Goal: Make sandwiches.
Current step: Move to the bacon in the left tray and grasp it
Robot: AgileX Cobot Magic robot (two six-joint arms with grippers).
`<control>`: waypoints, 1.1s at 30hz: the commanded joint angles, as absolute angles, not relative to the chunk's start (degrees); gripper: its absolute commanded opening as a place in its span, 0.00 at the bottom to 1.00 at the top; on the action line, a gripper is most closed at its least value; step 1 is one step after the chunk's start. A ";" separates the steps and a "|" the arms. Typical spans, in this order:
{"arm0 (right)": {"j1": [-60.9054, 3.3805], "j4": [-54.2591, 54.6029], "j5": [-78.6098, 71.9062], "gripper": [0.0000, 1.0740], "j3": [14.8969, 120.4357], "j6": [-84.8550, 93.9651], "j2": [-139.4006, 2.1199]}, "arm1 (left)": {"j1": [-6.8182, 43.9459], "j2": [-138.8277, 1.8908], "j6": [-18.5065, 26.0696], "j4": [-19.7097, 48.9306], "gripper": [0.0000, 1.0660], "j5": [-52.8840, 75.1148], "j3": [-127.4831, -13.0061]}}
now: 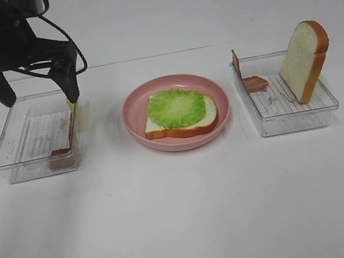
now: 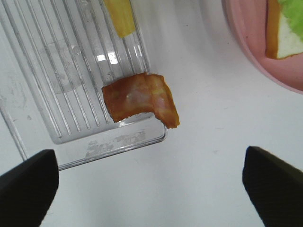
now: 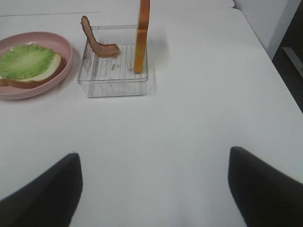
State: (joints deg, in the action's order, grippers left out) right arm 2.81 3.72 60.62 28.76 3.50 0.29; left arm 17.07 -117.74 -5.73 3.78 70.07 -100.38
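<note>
- While the left claw (image 1: 41,97) is hovering over the left clear plastic rectangular tray (image 1: 4,145), its fingers are standing wide apart, gripping nothing.
- A reddish-brown toy bacon strip (image 2: 139,99) is draping over that tray's near, plate-side corner, and a thin pale yellow cheese slice (image 1: 72,118) is leaning along the same wall, possibly touching one fingertip.
- A white toy bread slice with orange-brown crust (image 1: 185,130) is lying on the round pink plate (image 1: 134,118) between the trays, carrying a ruffled green lettuce leaf (image 1: 176,107).
- In the right clear tray (image 1: 289,122), a second bread slice (image 1: 305,59) is standing on edge and a curled bacon strip (image 1: 253,83) is resting against the plate-side wall.
- The right claw (image 3: 151,189) is hanging wide and empty above bare white surface (image 3: 189,118).
</note>
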 commanded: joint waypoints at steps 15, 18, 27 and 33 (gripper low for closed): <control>2.98 3.21 60.16 0.71 28.71 3.38 1.55 | 17.07 -125.94 -4.70 4.98 0.90 69.39 -100.61; 2.98 3.21 60.16 0.71 28.71 3.38 1.55 | 17.07 -126.68 -4.70 4.93 0.88 69.10 -100.61; 2.98 3.21 60.16 0.71 28.71 3.38 1.55 | 17.07 -126.80 -4.70 4.93 0.73 67.84 -100.61; 2.98 3.21 60.16 0.71 28.71 3.38 1.55 | 17.07 -126.80 -4.70 4.93 0.50 67.78 -100.61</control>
